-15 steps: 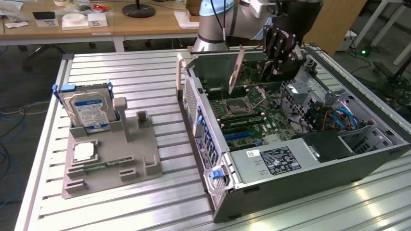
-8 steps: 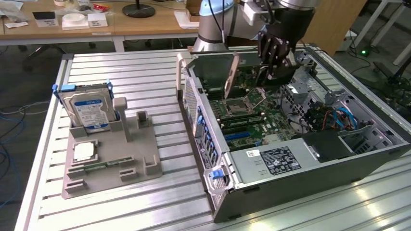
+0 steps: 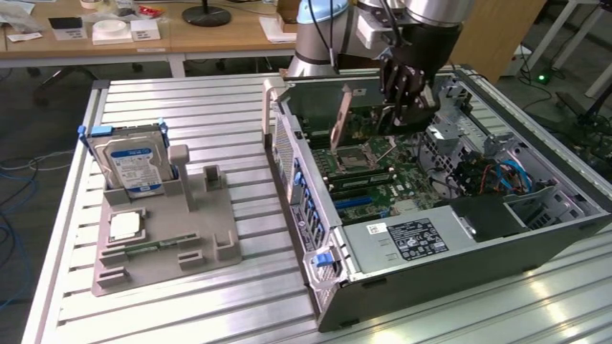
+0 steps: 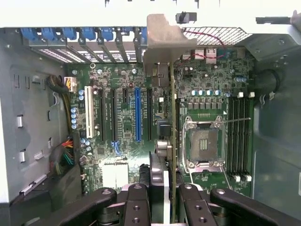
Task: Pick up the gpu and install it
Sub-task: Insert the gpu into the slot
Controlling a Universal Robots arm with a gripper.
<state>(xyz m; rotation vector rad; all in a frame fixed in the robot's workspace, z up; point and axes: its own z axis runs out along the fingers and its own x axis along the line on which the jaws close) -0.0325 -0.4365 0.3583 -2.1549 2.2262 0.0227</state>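
The gpu (image 4: 172,117) is a thin card seen edge-on in the wrist view. It runs from between my fingers up to its metal bracket (image 4: 162,42) at the case's rear wall. My gripper (image 4: 171,188) is shut on the card's near end, with one dark finger (image 4: 157,179) on each side. The card stands over the motherboard, between the black expansion slots and the processor socket (image 4: 203,141). I cannot tell whether it sits in a slot. In the exterior view my gripper (image 3: 406,115) is down inside the open computer case (image 3: 287,165), with the gpu's brownish face (image 3: 342,122) upright beside it.
A blue slot (image 4: 138,115) and a white slot (image 4: 88,117) lie beside the card, and memory slots (image 4: 237,136) lie past the socket. At the exterior view's left, a grey fixture (image 3: 191,244) holds a hard drive (image 3: 134,168) and a silver chip (image 3: 126,226). The power supply (image 3: 411,240) fills the case's near end.
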